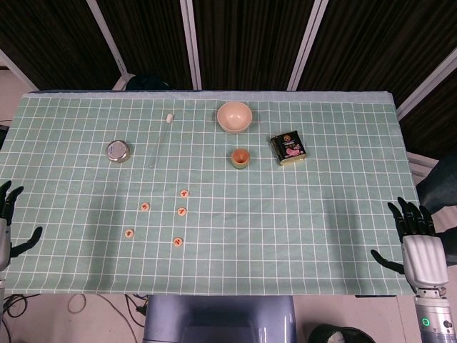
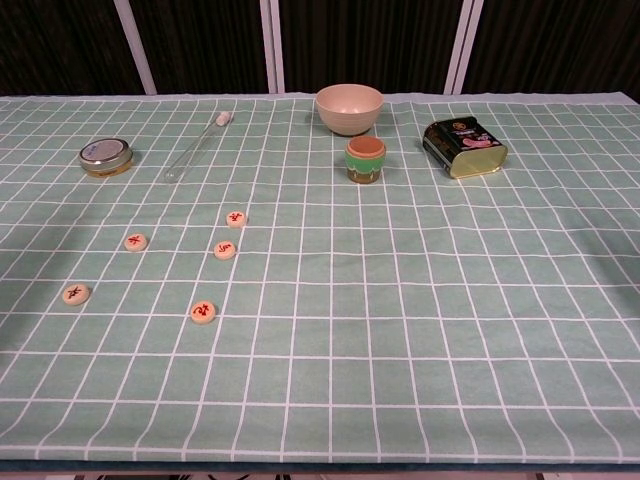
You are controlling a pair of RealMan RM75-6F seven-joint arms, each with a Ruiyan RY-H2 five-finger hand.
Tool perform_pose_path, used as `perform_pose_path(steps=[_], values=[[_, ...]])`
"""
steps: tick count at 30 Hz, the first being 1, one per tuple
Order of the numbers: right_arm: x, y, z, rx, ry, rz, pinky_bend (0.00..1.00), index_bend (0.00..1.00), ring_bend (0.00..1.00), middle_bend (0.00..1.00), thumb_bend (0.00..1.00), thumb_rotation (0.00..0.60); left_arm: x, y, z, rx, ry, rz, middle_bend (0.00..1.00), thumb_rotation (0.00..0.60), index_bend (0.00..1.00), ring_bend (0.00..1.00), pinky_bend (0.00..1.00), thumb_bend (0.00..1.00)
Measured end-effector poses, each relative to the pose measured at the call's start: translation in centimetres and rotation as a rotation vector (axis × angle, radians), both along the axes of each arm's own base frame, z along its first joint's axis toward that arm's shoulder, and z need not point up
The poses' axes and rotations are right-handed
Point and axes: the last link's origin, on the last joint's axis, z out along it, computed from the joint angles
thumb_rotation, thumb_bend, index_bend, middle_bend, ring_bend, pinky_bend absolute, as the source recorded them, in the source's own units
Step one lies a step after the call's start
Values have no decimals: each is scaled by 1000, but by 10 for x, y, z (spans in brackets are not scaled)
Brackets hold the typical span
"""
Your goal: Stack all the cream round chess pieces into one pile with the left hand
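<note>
Five cream pieces are lying apart, near left on the cloth. Left hand and right hand are hanging spread, holding nothing.

Five cream round chess pieces lie on the table. There is also one cream bowl, one small green cup, one round tin, one rectangular can and one clear tube. Two robot hands show, the left hand and the right hand.
</note>
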Motion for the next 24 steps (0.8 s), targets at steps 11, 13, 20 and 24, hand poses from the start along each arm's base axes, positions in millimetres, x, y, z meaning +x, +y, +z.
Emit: perform_pose_path(steps=[11,13,20,24], values=[[-1,1,2,-6,-14,-11,0,90,1,14,233,600,3,6,-10,-68,24,-29,0,600,213,0,0,216],[0,1,1,-4,-14,-11,0,89,1,13,233,600,4,10,-14,-96,37,-38,0,600,225,0,0,216],[0,1,1,-7,-17,-16,0,90,2,14,232,600,12,35,-41,-259,114,-67,0,600,273,0,0,220],[-1,1,2,-9,-20,-22,0,89,1,14,232,600,21,52,-66,-361,176,-84,0,600,298,0,0,223]])
